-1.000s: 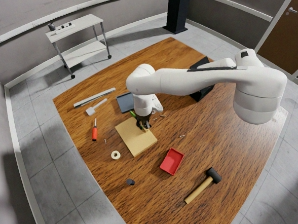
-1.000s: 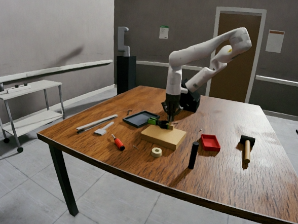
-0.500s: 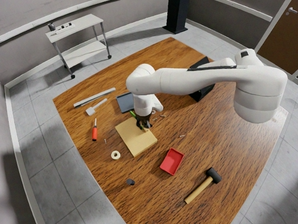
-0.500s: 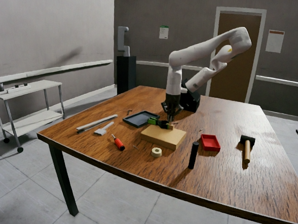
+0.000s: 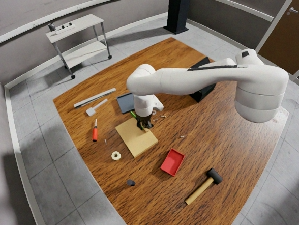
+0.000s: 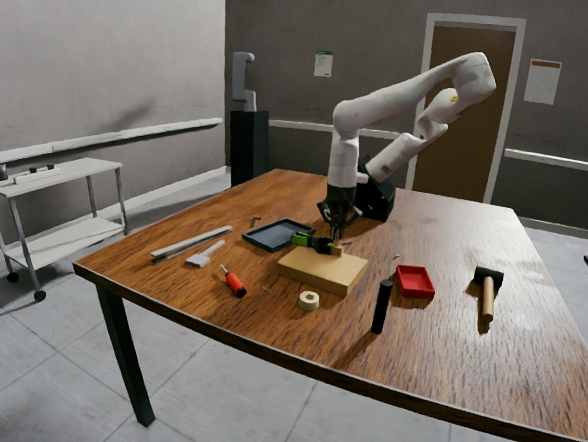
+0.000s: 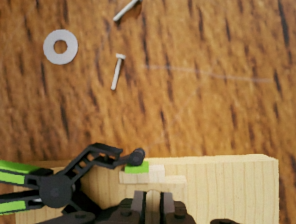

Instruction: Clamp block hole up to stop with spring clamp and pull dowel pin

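Dowel pin (image 7: 153, 201) is what this one's all about, and it's between the tips of the gripper (image 5: 145, 127) (image 6: 337, 237) (image 7: 152, 207), right over the bench board (image 5: 137, 141) (image 6: 320, 268) (image 7: 240, 192). Fingers are nearly together with the pin's rounded end showing between the pads, so I'd call that a grip on the pin. Can't tell how much of it is down in the hole, because the fingers hide the lower part.

The small wooden block (image 5: 146, 130) (image 6: 338, 251) looks to be under the fingertips, and the spring clamp (image 5: 132, 114) (image 6: 301, 239) (image 7: 56, 190) comes in from the side with its green handles sticking out past the board. Looks like the clamping is done and we're on the pull. Can't see the whole joint against the stop, so no promises that nothing's stuck in there.

Next move, IMO: keep the squeeze, lift straight up along the hole, small twists back and forth if it binds. Pull at a slant and you could jam the pin or drag the block out of the clamp. Once it's free, I'd drop it in the red tray (image 5: 173, 162) (image 6: 415, 281), since a round pin could roll off anywhere flat.

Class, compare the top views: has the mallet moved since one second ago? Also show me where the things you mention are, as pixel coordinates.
No. The mallet (image 5: 201, 190) (image 6: 488, 300) lies in the same place and direction beside the red tray (image 5: 173, 162) (image 6: 415, 281), shifted neither way.
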Available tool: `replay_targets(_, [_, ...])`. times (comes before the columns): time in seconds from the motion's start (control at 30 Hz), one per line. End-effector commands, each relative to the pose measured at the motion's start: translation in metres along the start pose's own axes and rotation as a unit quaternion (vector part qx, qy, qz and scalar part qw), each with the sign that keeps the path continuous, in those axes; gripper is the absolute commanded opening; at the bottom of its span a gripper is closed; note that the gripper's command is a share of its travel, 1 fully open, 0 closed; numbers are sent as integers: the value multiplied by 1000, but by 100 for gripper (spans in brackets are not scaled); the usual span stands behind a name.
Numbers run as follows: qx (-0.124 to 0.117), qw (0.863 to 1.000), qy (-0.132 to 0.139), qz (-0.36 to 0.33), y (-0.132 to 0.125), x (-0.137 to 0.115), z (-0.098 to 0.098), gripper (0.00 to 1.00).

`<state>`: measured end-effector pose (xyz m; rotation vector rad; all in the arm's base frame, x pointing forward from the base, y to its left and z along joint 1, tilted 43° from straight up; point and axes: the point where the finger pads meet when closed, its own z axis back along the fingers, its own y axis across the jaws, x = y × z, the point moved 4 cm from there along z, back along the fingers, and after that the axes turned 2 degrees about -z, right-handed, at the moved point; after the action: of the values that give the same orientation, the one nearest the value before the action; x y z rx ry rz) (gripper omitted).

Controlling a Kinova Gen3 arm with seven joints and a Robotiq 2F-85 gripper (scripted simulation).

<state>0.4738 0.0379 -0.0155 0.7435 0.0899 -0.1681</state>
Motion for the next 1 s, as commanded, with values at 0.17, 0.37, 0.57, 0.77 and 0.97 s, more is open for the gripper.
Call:
replay_targets(0.17, [0, 1000, -1, 18, 0, 1, 1, 10])
replay_targets(0.37, [0, 999, -1, 33, 0, 1, 1, 10])
replay_targets(0.57, [0, 999, -1, 46, 0, 1, 1, 10])
replay_targets(0.77, [0, 998, -1, 59, 0, 1, 1, 10])
replay_targets(0.97, [0, 997, -1, 74, 0, 1, 1, 10])
